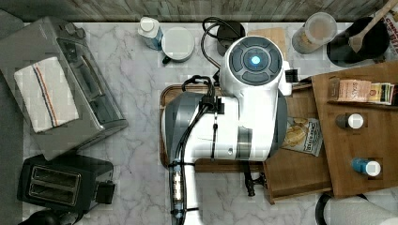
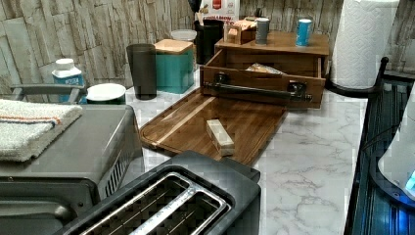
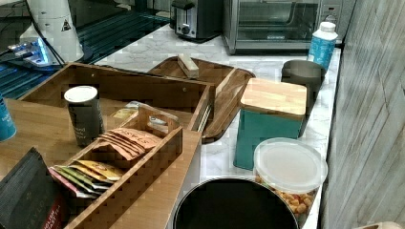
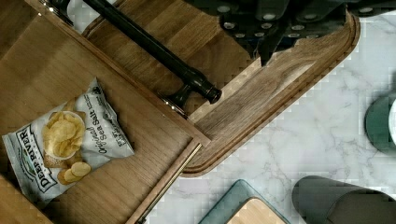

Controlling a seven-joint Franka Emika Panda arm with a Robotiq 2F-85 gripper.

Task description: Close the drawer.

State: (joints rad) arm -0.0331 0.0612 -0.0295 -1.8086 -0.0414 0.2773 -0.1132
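1 bag of chips (image 4: 65,142) lies in the open drawer (image 4: 140,135); the gripper (image 4: 275,44) hovers above the serving tray (image 4: 243,107), finger state impossible to tell.

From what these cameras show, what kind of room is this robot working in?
Most likely a kitchen counter, or a mock-up of one: a marble-look worktop carries a toaster, a toaster oven and a paper towel roll, and the open drawer holds a bag of chips.
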